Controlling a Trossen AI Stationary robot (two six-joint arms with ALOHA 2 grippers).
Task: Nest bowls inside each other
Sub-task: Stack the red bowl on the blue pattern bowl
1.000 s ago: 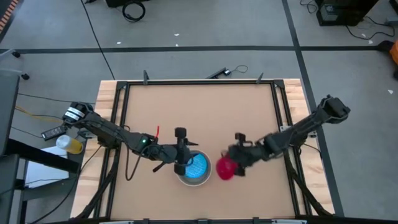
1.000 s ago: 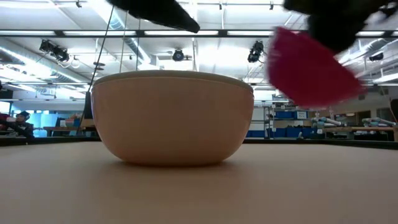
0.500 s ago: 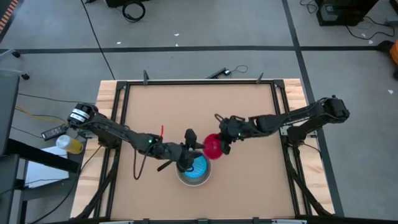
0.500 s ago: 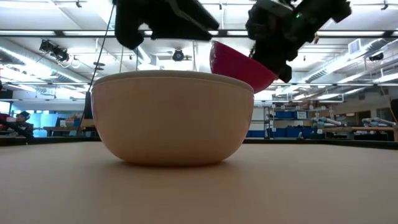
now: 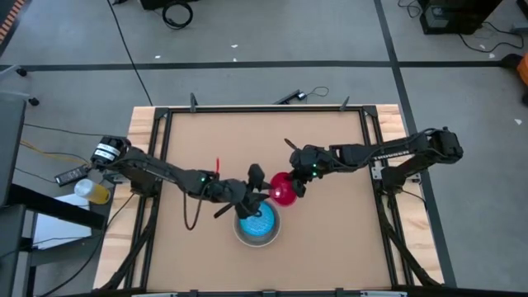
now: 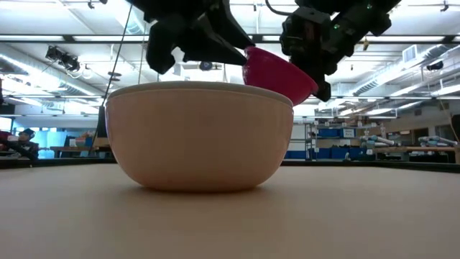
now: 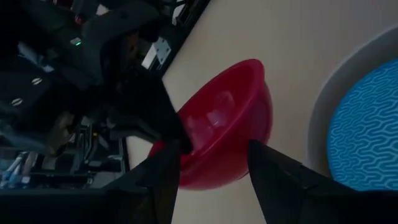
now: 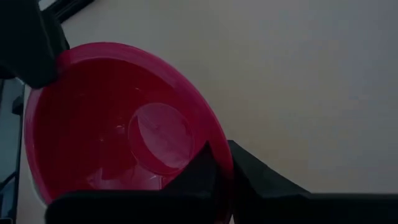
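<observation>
A small magenta-red bowl [image 5: 284, 190] hangs tilted well above the table, beside the far right rim of the stack, with my right gripper [image 5: 296, 186] shut on it. The stack is a large peach-orange bowl [image 6: 199, 137] resting on its base, with a grey-white rim [image 5: 239, 235] and a bright blue bowl [image 5: 258, 223] showing inside. My left gripper [image 5: 263, 191] is open over the stack's far rim, its fingers [image 7: 163, 180] pointing at the red bowl [image 7: 227, 134]. One left finger [image 8: 31, 43] stands at the bowl's far rim; I cannot tell whether it touches. My right gripper pinches the red bowl's rim [image 8: 222, 155], one finger inside the bowl and one outside its wall. The fingers slant down from the table's right side. The bowl is lifted clear and tilted, its mouth turned up and toward the right arm.
The brown board has free room to the far side and to the left and right of the stack. A dark frame rail [image 5: 264, 110] runs round the board. A yellow bottle [image 5: 93, 191] stands off the table's left edge.
My right gripper has carried the red bowl from the stack's near right side toward the table's left and far edge, to the stack's far right rim. My left gripper has shifted toward the right, closer to the red bowl, and has rolled about its own axis.
</observation>
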